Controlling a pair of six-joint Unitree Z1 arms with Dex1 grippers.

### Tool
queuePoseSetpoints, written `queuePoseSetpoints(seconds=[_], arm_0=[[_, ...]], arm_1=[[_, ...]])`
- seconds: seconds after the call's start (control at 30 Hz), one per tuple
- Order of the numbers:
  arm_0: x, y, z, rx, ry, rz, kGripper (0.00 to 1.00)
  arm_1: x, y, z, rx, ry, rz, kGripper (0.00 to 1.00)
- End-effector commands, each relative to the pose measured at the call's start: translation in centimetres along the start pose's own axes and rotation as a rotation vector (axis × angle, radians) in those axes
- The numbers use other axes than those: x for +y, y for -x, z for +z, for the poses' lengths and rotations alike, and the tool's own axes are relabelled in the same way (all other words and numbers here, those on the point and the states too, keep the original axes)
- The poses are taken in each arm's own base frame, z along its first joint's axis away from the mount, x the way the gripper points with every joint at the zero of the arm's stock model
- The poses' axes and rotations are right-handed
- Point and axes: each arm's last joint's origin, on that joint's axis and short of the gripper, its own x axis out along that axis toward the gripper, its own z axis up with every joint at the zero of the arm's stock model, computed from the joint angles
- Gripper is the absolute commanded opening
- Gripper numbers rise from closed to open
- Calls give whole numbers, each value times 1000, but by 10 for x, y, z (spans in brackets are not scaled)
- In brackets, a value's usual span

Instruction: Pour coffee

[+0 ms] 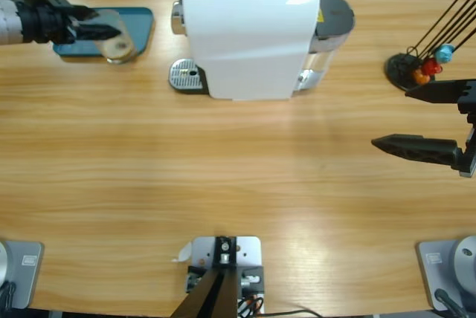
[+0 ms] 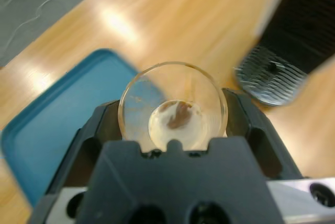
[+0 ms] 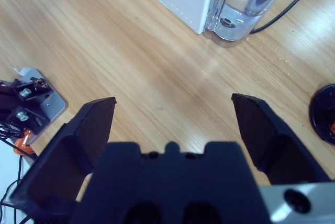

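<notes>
- Worktop [image 1: 223, 177]: long wooden surface carrying every item; its far edge shows near the top of the high view.
- Coffee machine [image 1: 249, 32]: white body, far from both grippers and between them in the high view. Its round perforated drip grille [image 2: 269, 75] shows just ahead and to the right of the left gripper in the left wrist view, blurred. Its clear water tank [image 3: 246, 4] shows ahead of the right gripper, cut off at the top of the right wrist view.
- Blue tray [image 2: 57, 130]: lies directly beneath and to the left of the left gripper; its near part is hidden behind the gripper's body.
- Left gripper [image 1: 97, 30]: jaws closed onto a clear glass tumbler [image 2: 172, 106], one jaw on each side of it. The tumbler's mouth faces the wrist camera; its base is seen through the mouth in that view.
- Right gripper [image 3: 172, 114]: jaws spread wide with nothing between them, hanging over bare wood well apart from the machine.
- Capsule stand [image 1: 405, 69]: black base with thin black rods, just beyond the right gripper; small blue, red and orange capsules [image 1: 431, 65] sit on it. The rods' tops run off the picture's edge.
- Coffee [image 2: 179, 116]: only a small brown smear inside the tumbler's bottom, held within the left gripper; its depth cannot be made out.
</notes>
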Motion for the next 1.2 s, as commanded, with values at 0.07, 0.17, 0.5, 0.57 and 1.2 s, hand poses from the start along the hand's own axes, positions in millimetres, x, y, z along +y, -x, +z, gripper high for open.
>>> queuePoseSetpoints(seconds=[0.07, 0.17, 0.5, 0.57, 1.2], arm_0=[[40, -27, -5, -17, 223, 286, 0], [51, -43, -12, 24, 276, 360, 0], [66, -65, -20, 19, 367, 429, 0], [65, -67, -23, 29, 368, 425, 0], [40, -59, -45, 10, 345, 378, 1000]], arm_1=[[-2, -12, -9, 51, -3, -3, 1000], [-2, -12, -9, 50, -3, -3, 1000], [-2, -14, -10, 48, -6, -4, 1000], [-2, -14, -10, 48, -6, -4, 1000], [-2, -12, -11, 40, -5, -2, 1000]])
